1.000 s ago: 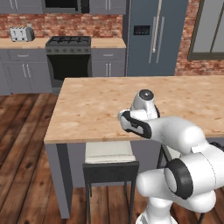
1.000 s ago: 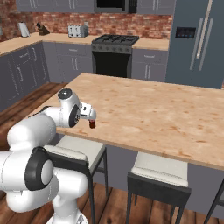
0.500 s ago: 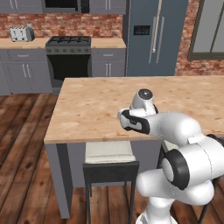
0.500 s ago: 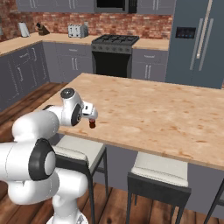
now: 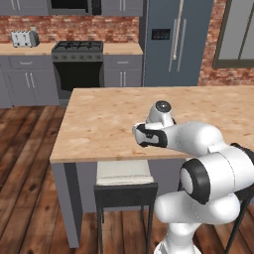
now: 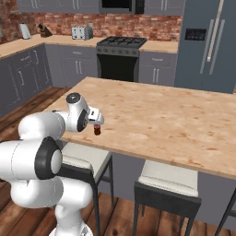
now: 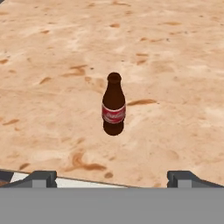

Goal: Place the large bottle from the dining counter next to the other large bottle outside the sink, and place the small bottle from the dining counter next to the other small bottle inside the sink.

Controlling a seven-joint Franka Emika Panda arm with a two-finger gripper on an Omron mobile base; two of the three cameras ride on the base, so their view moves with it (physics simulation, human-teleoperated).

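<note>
The small bottle (image 7: 113, 105), tiny and brown with a red label, stands upright on the dining counter (image 7: 175, 65) near its front edge. In the right base view the small bottle (image 6: 97, 130) sits just below my gripper (image 6: 96, 120). My gripper (image 7: 111, 179) hovers over it, open, its fingertips (image 7: 40, 178) spread wide on both sides and nothing between them. In the left base view my gripper (image 5: 142, 136) hangs low over the light wooden counter (image 5: 99, 119). The large bottle, the sink and the bottles by it are out of view.
Two stools (image 6: 170, 182) (image 6: 85, 159) are tucked under the counter's near side, one of them (image 5: 124, 176) right below the hand. A stove (image 5: 77, 49), a fridge (image 5: 173, 39) and a toaster (image 5: 25, 37) line the far brick wall.
The hand has edged slightly left along the counter's front and risen a little over the small bottle. The jaws have stayed open and the bottle has not moved.
</note>
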